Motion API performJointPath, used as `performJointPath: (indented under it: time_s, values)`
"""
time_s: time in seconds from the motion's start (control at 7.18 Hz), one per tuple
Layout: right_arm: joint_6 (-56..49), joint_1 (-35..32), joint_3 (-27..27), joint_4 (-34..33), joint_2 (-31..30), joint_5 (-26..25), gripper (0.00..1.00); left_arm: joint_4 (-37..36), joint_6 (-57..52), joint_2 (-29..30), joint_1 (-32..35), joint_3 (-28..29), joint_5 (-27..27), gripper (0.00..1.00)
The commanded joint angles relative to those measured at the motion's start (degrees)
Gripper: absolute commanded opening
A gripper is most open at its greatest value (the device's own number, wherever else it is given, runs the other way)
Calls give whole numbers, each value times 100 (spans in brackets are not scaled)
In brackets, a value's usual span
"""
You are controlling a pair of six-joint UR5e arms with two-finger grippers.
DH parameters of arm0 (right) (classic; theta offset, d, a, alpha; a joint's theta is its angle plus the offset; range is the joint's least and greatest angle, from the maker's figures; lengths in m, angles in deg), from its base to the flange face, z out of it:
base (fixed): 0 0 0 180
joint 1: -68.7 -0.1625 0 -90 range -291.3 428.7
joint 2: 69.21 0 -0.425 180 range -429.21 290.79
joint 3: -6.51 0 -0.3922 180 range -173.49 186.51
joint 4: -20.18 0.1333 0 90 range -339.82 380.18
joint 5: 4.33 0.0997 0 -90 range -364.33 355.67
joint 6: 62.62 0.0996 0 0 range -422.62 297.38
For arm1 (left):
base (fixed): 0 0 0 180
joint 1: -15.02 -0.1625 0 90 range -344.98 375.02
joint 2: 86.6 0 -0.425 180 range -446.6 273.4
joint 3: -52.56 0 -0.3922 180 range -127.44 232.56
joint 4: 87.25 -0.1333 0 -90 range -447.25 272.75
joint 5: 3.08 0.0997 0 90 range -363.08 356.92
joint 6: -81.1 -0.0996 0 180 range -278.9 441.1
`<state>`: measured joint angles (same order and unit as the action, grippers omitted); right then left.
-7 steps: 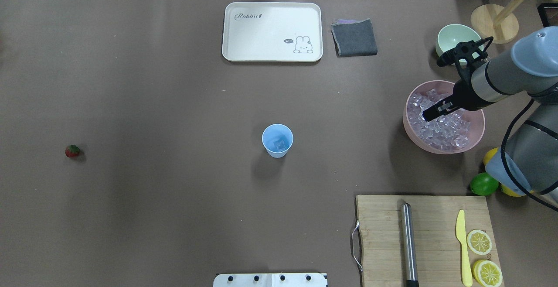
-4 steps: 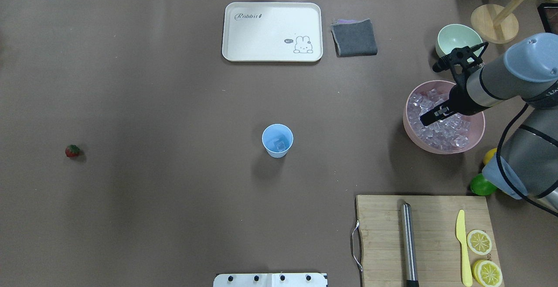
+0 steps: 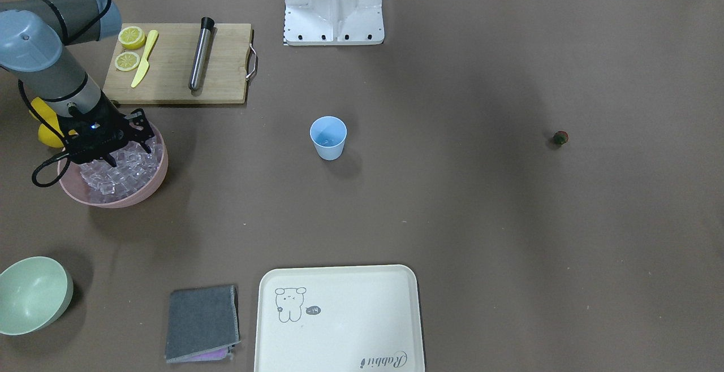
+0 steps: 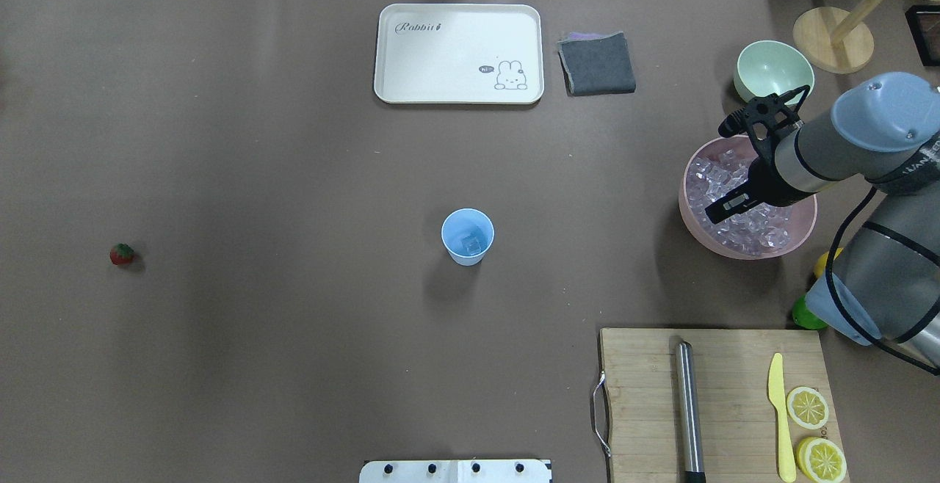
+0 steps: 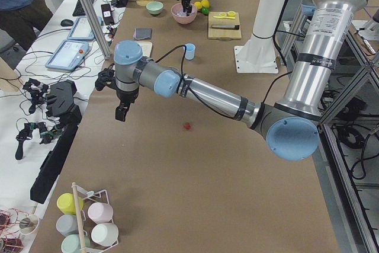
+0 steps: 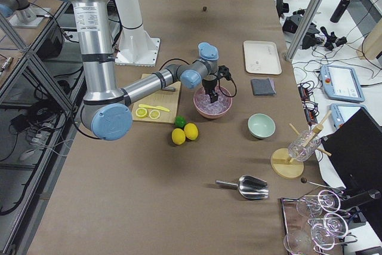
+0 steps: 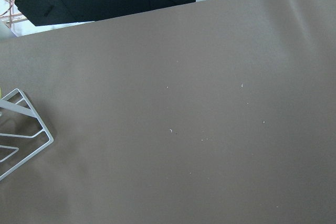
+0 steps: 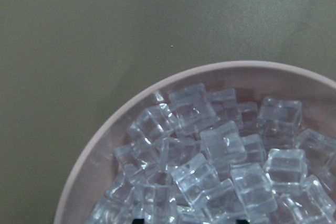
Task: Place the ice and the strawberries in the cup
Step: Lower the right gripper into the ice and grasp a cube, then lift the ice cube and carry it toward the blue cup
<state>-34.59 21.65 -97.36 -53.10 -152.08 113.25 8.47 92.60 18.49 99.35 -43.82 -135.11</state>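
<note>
Over the pink bowl (image 4: pixel 742 254) at right, the spread right gripper (image 4: pixel 718 208) hangs above the ice (image 4: pixel 756 226), where an off-centre pinch may squirt a slick cube short of the mid-table cup (image 4: pixel 454 230).

- You see the ice (image 4: pixel 756 227) as clear cubes heaped in the pink bowl (image 4: pixel 742 252); one cube sits in the cup (image 4: pixel 467 235).
- Your light-blue cup stands upright, centre.
- Your red strawberry (image 4: pixel 122 254) lies alone, well apart, on the robot's left.

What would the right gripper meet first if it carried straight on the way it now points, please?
The ice, most likely. The right gripper points down over the pink bowl, and its wrist view shows cubes heaped directly ahead. How far above them it is, I cannot tell.
</note>
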Motion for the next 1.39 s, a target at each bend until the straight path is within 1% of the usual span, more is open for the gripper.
performJointPath:
  time_s: [0.0, 0.14, 0.28, 0.42, 0.7, 0.98, 1.11, 1.25]
  values:
    - [-69, 4, 59, 7, 43, -7, 44, -1, 10, -41, -4, -38, 1, 98]
    - [-104, 4, 68, 7, 35, -7, 35, -1, 10, -50, -4, -55, -7, 98]
    - [-183, -49, 68, 7, 52, 2, 20, -1, 10, -58, -4, -47, 1, 98]
    - [-201, -171, 33, 7, 52, 72, 0, -1, 10, -50, -13, -3, -7, 98]
    - [-219, -373, -46, -2, 78, 142, 0, -1, 10, -50, -13, -3, -7, 98]
    - [-219, -890, -212, -11, 105, 623, 0, -1, 45, -67, -13, -47, -7, 98]
    - [-219, -1058, -361, -11, 113, 748, 0, -1, 54, -76, -13, -47, -34, 98]
    - [-210, -1095, -528, -2, 157, 749, 0, -1, 54, -76, -13, -56, -60, 98]
